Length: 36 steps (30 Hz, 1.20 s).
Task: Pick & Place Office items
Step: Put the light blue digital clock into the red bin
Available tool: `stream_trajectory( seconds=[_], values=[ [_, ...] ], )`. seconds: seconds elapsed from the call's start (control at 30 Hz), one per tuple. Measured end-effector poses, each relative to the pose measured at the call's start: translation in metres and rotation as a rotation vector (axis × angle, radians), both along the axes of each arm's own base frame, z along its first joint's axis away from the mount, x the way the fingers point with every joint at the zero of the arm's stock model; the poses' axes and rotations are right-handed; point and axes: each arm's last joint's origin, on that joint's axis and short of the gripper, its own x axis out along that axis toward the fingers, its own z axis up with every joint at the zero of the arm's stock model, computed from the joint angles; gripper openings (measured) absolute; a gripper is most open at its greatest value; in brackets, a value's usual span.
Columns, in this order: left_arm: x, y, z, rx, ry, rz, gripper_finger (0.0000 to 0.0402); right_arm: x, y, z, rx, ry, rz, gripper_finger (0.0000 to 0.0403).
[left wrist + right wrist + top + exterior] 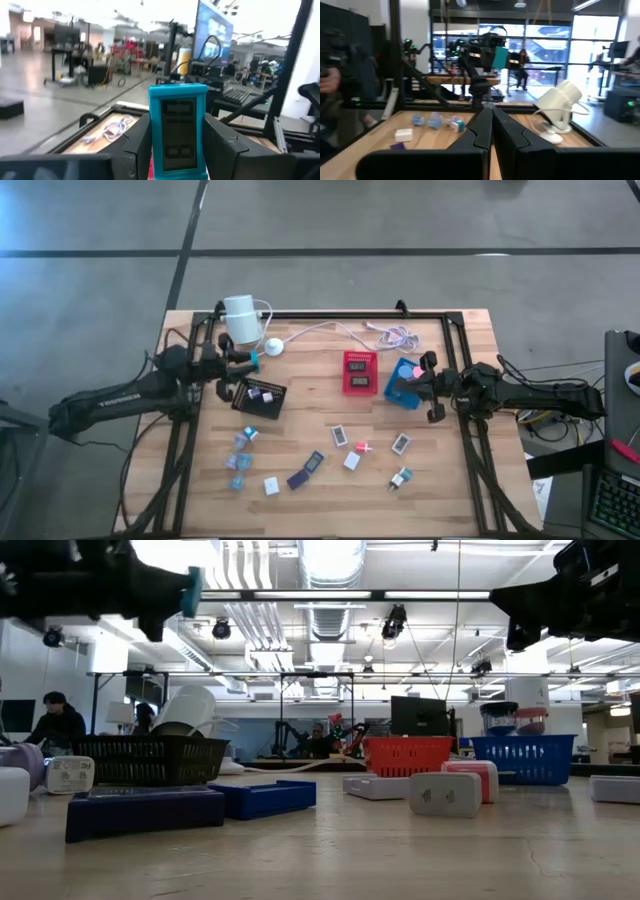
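jaws of left gripper [177, 145] clasp teal item [178, 130] aloft, apparently level; right gripper [491, 131] clenched.

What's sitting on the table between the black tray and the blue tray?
From above, the red tray lies between the black tray and the blue tray, holding two small items; otherwise bare wood.

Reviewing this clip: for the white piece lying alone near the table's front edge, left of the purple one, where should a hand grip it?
The white piece lies flat and squarish, clear of the purple piece. Probably best taken from straight above, fingers closing across two opposite side edges; the gaps around it leave room.
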Motion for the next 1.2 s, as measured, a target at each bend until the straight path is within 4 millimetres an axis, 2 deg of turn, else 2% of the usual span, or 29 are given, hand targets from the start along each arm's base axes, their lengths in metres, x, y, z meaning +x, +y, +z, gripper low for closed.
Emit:
stream_trajectory(
  seconds=[0.13, 0.23, 0.4, 0.53, 0.7, 0.87, 1.03, 1.2],
  values=[
    [0.024, 0.011, 0.018, -0.059, 0.067, 0.028, 0.0137, 0.000, -0.001, 0.000, 0.000, -0.006, -0.020, 0.0008],
    [0.052, 0.022, 0.028, -0.086, 0.142, 0.033, 0.0137, 0.000, -0.001, 0.001, -0.005, -0.013, -0.021, 0.0008],
    [0.113, 0.041, 0.041, -0.066, 0.241, 0.009, 0.0137, 0.000, -0.001, 0.001, -0.005, -0.013, -0.022, 0.0008],
    [0.169, 0.049, 0.041, -0.025, 0.319, -0.055, 0.0137, 0.000, -0.001, 0.001, -0.023, -0.013, -0.025, 0.0008],
    [0.227, 0.060, 0.021, -0.020, 0.443, -0.123, 0.0137, 0.000, -0.001, 0.001, -0.030, -0.012, -0.026, 0.0008],
    [0.271, 0.070, -0.010, -0.065, 0.528, -0.190, 0.0137, 0.000, -0.001, 0.001, -0.030, -0.010, -0.026, 0.0008],
    [0.303, 0.075, -0.044, -0.114, 0.647, -0.208, 0.0137, 0.000, -0.001, 0.000, -0.029, -0.004, -0.026, 0.0008],
    [0.324, 0.072, -0.070, -0.144, 0.752, -0.232, 0.0137, 0.000, -0.001, 0.000, -0.034, 0.002, -0.026, 0.0008]
  ],
)
